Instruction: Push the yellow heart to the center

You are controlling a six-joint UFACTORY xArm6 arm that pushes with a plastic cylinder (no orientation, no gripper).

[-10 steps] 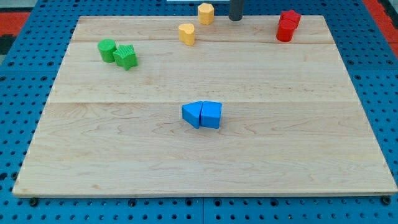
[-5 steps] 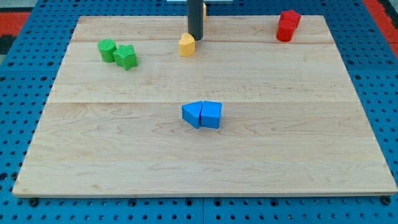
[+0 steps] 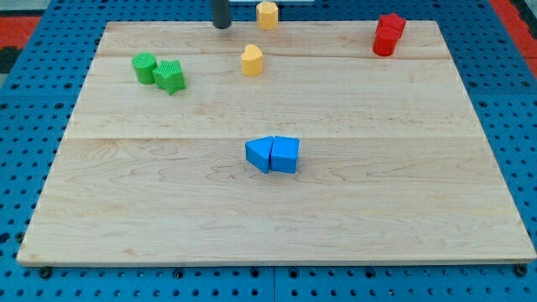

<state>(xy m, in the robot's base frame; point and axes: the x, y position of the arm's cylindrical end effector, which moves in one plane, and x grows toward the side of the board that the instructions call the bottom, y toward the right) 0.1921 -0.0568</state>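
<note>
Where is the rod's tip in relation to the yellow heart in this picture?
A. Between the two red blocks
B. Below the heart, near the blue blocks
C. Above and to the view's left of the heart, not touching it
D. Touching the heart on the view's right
C: my tip stands at the board's top edge, up and to the view's left of the yellow heart, with bare wood between them.

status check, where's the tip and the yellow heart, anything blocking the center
My tip at the board's top edge, up-left of the yellow heart block, not touching. Heart sits well above center. Two touching blue blocks occupy the center, in the way.
</note>
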